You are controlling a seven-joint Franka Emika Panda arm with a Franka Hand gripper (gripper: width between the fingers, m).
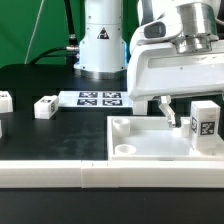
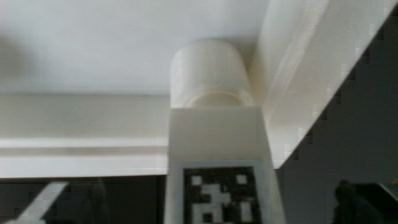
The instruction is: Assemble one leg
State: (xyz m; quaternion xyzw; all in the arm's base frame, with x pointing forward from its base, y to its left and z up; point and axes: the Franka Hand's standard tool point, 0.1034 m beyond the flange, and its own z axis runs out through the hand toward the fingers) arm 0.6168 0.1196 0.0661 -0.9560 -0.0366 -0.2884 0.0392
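Note:
A leg (image 1: 205, 122), a small white block with a black-and-white tag, stands upright on the exterior view's right part of the large white panel (image 1: 135, 152). In the wrist view the leg (image 2: 217, 150) runs away from the camera, and its round end (image 2: 214, 75) meets the panel (image 2: 89, 125). My gripper (image 1: 190, 115) hangs over the leg. Its fingers (image 2: 365, 198) stand wide on both sides of the leg, with dark gaps between, so the gripper (image 2: 199, 208) is open around it.
Three loose legs (image 1: 45, 107) (image 1: 4, 100) lie on the black table at the exterior view's left. The marker board (image 1: 98, 98) lies behind, before the robot base (image 1: 100, 45). A round socket (image 1: 121, 125) shows at the panel's corner.

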